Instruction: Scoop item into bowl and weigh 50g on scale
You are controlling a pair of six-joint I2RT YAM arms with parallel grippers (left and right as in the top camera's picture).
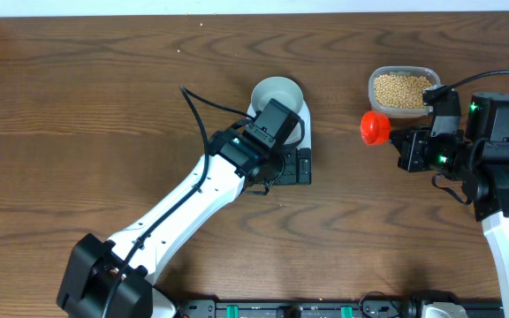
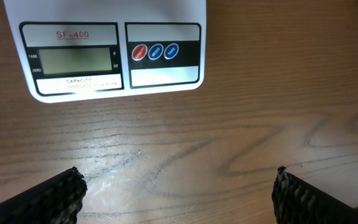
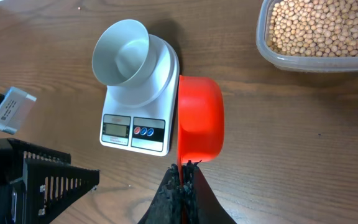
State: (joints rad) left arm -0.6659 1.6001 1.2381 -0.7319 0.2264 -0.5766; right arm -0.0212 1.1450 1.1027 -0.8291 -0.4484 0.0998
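The pale bowl [image 1: 277, 94] [image 3: 122, 53] stands empty on the white scale [image 3: 138, 102] [image 2: 110, 56], whose grey display reads blank. My left gripper [image 1: 288, 170] [image 2: 179, 196] hangs open just in front of the scale's display edge, with only bare wood between its fingers [image 2: 61, 199]. My right gripper [image 1: 402, 141] [image 3: 184, 169] is shut on the thin handle of a red scoop [image 1: 376, 127] [image 3: 201, 118], held beside the scale's right side. The scoop's inside is turned to the left. The tan beans [image 1: 401, 90] [image 3: 319, 28] fill a clear container [image 3: 266, 53] behind the scoop.
The left arm [image 1: 184, 208] slants from the front left up to the scale and covers most of it from above. The bean container [image 1: 374, 81] sits at the back right. The table's far edge [image 1: 237, 12] runs along the top.
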